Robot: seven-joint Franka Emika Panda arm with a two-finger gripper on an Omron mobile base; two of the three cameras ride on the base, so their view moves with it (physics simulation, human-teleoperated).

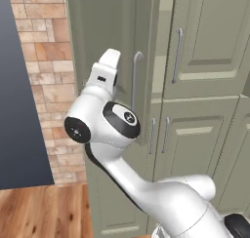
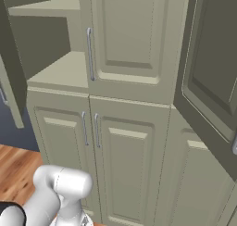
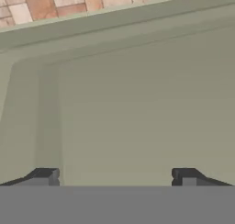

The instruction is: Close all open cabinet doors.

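Left base view: the white arm rises from the lower right and reaches up to the open cabinet door (image 1: 114, 42), a tall sage-green panel standing swung out toward the camera in the upper middle of the frame. Its long silver bar handle (image 1: 135, 78) runs vertically just right of the arm's wrist. To the right, a shut upper door (image 1: 215, 37) fills the upper right corner, and shorter lower doors (image 1: 193, 144) sit beneath it. A brick wall (image 1: 46, 61) shows at upper left and a wooden floor (image 1: 44, 210) at lower left.

In the right base view, the opened cupboard's bare shelf (image 2: 60, 72) shows at upper left beside the shut upper door (image 2: 127, 40) at the top centre; the swung-out door's edge (image 2: 9, 81) hangs along the left border. Another dark-panelled door (image 2: 210, 77) stands open at the right edge.

In the hand view, the tool (image 3: 114, 176) stands wide, its two dark fingertips (image 3: 43, 176) far apart at the bottom with nothing between them. It faces the flat green recessed panel (image 3: 137, 108) of the door from close by; whether the tips touch it I cannot tell. Brick shows along the top edge.
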